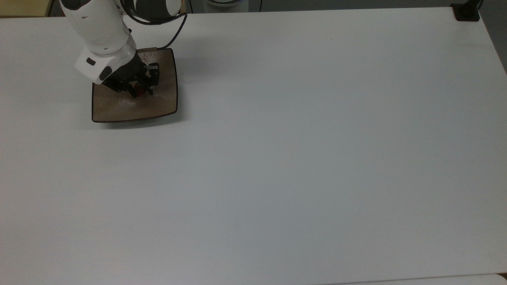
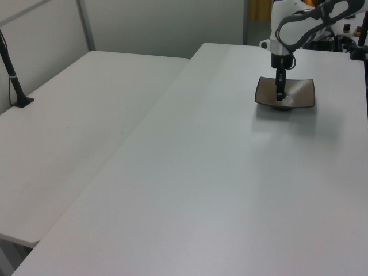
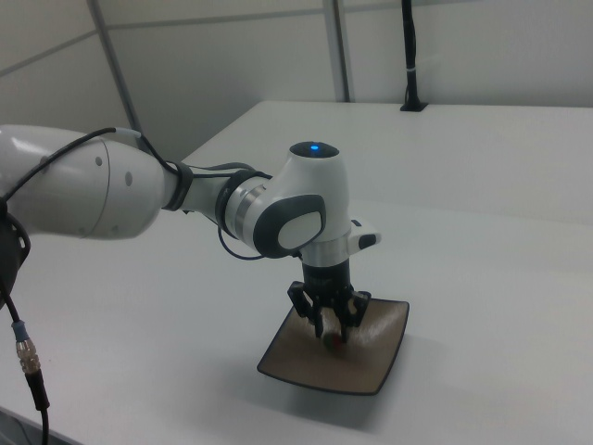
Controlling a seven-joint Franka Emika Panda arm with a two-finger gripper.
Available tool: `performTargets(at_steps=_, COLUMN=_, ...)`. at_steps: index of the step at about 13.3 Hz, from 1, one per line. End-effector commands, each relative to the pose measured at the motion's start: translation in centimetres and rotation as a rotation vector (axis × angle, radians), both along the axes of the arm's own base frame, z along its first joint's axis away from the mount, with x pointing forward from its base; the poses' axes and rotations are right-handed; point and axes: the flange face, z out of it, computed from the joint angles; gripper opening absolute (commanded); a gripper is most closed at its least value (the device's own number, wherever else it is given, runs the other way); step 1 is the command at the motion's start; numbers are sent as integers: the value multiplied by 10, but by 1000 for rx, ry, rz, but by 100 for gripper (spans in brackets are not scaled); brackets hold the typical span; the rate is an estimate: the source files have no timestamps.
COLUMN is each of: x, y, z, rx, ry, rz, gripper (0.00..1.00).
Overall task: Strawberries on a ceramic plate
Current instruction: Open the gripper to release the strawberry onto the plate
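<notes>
White table [image 1: 301, 158] bears glossy tan-brown square ceramic plate [image 1: 158, 105], thin dark rim.

1. Setting: a robotics laboratory or test room, plainly furnished.
2. A large white table [image 1: 301, 158] serves as the work surface; a second white table [image 2: 75, 144] stands just beside it in the left view.
3. A white robot arm [image 3: 139, 195] with an exposed cable [image 3: 23, 371] reaches over the work surface.
4. Black stands, one [image 2: 14, 80] in the left view and another [image 3: 410, 56] in the right view, are fixed at table edges.
5. Pale partition walls [image 3: 213, 56] enclose the space.
</notes>
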Motion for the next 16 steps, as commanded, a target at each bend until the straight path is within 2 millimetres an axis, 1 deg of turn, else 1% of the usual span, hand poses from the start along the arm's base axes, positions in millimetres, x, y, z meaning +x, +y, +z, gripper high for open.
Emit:
performTargets(at_steps=1, x=-7, y=2, z=11, rx=0, ry=-16, rz=1, gripper=100)
performTargets(at_steps=3, x=-5, y=3, z=29, rx=6, ry=1, rz=-9, gripper=100)
performTargets(at_steps=4, x=-1, y=8, z=58, rx=6, ry=-7, rz=-23, gripper=100)
performTargets(at_steps=5, x=2, y=21, z=88, rx=6, ry=-10, rz=-26, gripper=100)
performTargets(at_steps=6, x=2, y=26, z=123, rx=4, ry=-24, rz=-68, gripper=100)
performTargets(at_steps=7, x=0, y=27, z=147, rx=3, ry=-38, rz=-103, gripper=100)
performTargets(at_steps=8, x=-5, y=29, z=170, rx=3, ry=-49, rz=-122, gripper=100)
performTargets(at_steps=9, x=-19, y=35, z=203, rx=11, ry=-32, rz=-122, gripper=100)
performTargets(at_steps=10, x=-30, y=59, z=229, rx=17, ry=-18, rz=-84, gripper=100)
performTargets(at_steps=12, x=-45, y=79, z=260, rx=21, ry=-39, rz=-87, gripper=100)
performTargets(at_steps=14, x=-48, y=100, z=270, rx=24, ry=-54, rz=-125, gripper=100)
performTargets(at_steps=15, x=-47, y=118, z=273, rx=28, ry=-55, rz=-165, gripper=100)
performTargets(at_steps=16, x=-45, y=149, z=271, rx=23, ry=-50, rz=-179, gripper=100)
